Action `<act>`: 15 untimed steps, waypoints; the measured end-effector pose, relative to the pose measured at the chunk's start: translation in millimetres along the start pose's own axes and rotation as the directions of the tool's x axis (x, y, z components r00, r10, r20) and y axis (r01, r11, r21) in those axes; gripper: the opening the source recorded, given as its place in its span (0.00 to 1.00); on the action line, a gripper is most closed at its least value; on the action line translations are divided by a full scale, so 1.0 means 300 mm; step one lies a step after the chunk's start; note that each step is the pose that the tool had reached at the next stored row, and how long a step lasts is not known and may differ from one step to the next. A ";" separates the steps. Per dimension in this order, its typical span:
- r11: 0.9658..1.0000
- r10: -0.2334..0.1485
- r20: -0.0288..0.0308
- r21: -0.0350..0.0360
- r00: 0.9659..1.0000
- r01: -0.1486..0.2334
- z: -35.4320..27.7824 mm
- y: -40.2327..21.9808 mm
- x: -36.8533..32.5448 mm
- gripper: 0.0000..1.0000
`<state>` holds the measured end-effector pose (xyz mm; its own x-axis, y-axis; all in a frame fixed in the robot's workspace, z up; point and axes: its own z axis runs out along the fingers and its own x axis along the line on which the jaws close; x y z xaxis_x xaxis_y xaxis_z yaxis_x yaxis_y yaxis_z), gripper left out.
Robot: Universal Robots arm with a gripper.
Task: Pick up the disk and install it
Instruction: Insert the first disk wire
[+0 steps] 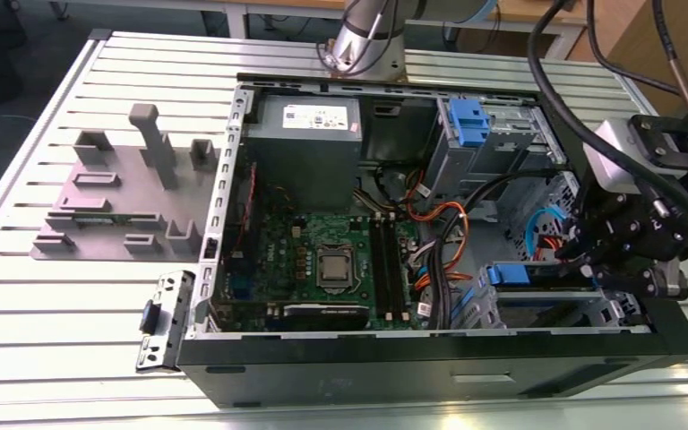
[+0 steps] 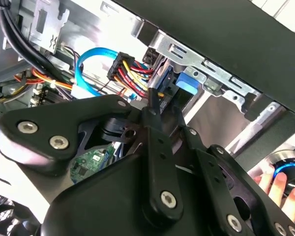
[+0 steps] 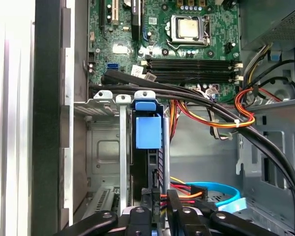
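Gripper (image 2: pixel 155 115): matt black metal links with bright steel screw heads, fingers (image 3: pixel 174 206) likewise matt black. Just ahead of the fingertips, the disk (image 3: pixel 148 132) shows a smooth blue plastic caddy tab with a slight sheen. Drive cage (image 3: pixel 105 147) beside it: bare grey sheet metal, dull brushed finish. Cables (image 3: pixel 226 115) near the fingers: glossy plastic insulation. Motherboard (image 3: pixel 152 29) beyond: green lacquered board, shiny metal processor lid. Table (image 1: pixel 69 296): ribbed pale aluminium, satin. Computer case (image 1: pixel 440 367) front: matt black plastic.
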<state>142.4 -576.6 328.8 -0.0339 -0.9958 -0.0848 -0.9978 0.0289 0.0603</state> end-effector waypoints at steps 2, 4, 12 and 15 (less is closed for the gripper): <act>1.000 0.000 0.000 0.000 1.000 0.000 -0.019 0.001 -0.002 0.27; 1.000 0.000 0.001 0.000 1.000 0.000 -0.031 0.002 -0.003 0.27; 1.000 -0.003 0.005 -0.002 1.000 0.003 -0.028 0.001 -0.003 0.13; 1.000 -0.007 0.008 -0.006 1.000 0.007 -0.021 -0.001 -0.002 0.10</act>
<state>143.2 -576.7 335.0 -0.0278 -0.9953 -0.0930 -0.9976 0.0217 0.0654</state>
